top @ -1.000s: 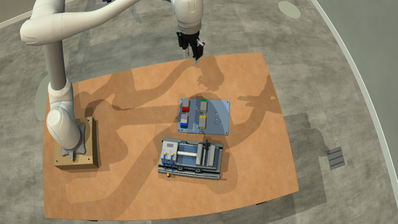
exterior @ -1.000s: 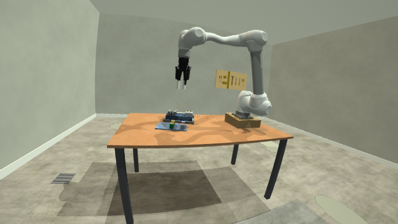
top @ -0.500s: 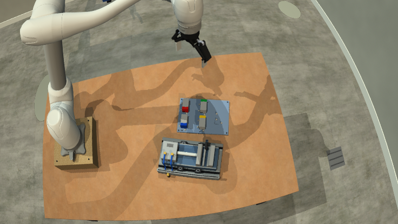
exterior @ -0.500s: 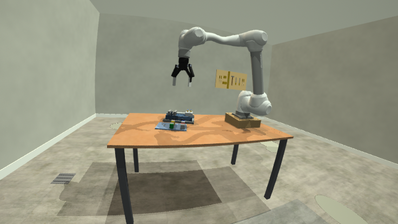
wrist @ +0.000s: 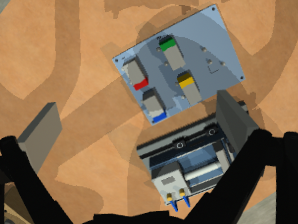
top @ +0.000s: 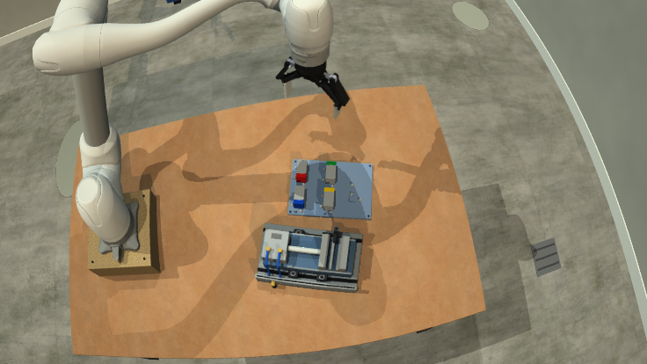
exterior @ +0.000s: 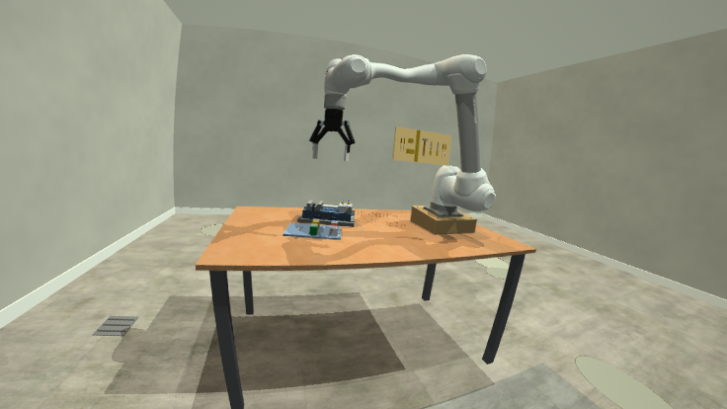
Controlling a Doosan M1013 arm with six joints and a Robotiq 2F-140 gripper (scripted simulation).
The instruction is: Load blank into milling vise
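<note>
The red-ended blank point(top: 301, 171) lies on the blue infeed plate point(top: 329, 185), at its far left; it also shows in the wrist view point(wrist: 136, 74). A blue-ended blank point(top: 299, 197), a green-ended blank point(top: 330, 171) and a yellow-ended blank point(top: 329, 198) lie on the same plate. The milling vise point(top: 310, 256) stands in front of the plate, with nothing between its jaws. The block with blue hoses point(top: 273, 246) is at its left end. My gripper point(top: 311, 97) hangs high above the table, behind the plate, open and empty; it also shows in the exterior view point(exterior: 331, 151).
The arm's wooden base block point(top: 122, 233) stands at the table's left side. The table's edges drop off to the floor all around. A yellow board point(exterior: 422, 145) hangs on the back wall.
</note>
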